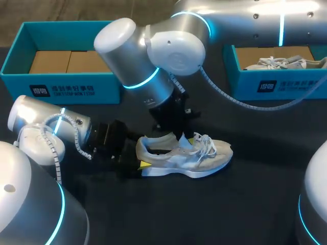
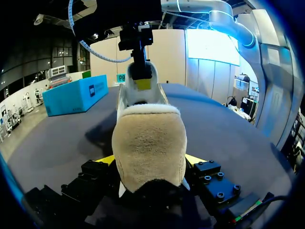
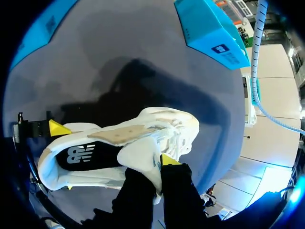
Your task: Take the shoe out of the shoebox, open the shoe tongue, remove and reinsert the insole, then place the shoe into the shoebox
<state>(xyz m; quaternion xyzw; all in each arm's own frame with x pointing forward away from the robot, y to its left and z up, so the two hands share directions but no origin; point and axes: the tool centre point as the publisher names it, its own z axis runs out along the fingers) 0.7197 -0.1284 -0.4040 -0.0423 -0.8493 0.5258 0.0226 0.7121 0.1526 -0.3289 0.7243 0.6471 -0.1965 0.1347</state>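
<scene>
Cream suede and white mesh make up the sneaker (image 1: 189, 155), which rests on its sole near the middle of the dark table (image 1: 230, 214), toe toward the right. It lies well apart from both teal boxes at the far edge. Bare tabletop lies beyond the toe and along the near side. The left arm crowds the space behind the heel, and the right arm leans in from above over the collar.

The left shoebox (image 1: 56, 84) shows only its brown cardboard floor. The right shoebox (image 1: 286, 84) holds a second shoe (image 1: 283, 63) with pale laces.

The left gripper (image 1: 140, 164) lies low on the table, its two fingers clamped against the heel from either side. The right gripper (image 1: 184, 138) comes down at the mouth of the shoe and pinches the tongue (image 3: 140, 157), lifted clear of the laces.

The left wrist view looks along the sneaker from behind. The suede heel (image 2: 150, 143) fills the space between its yellow tips, and the right gripper (image 2: 141, 71) stands over the far end of the opening. The right wrist view looks down into the shoe and shows the dark insole (image 3: 88, 156) lying flat inside. One yellow tip of the left gripper (image 3: 58, 128) presses the heel there. The head view also shows a yellow tip at the heel.
</scene>
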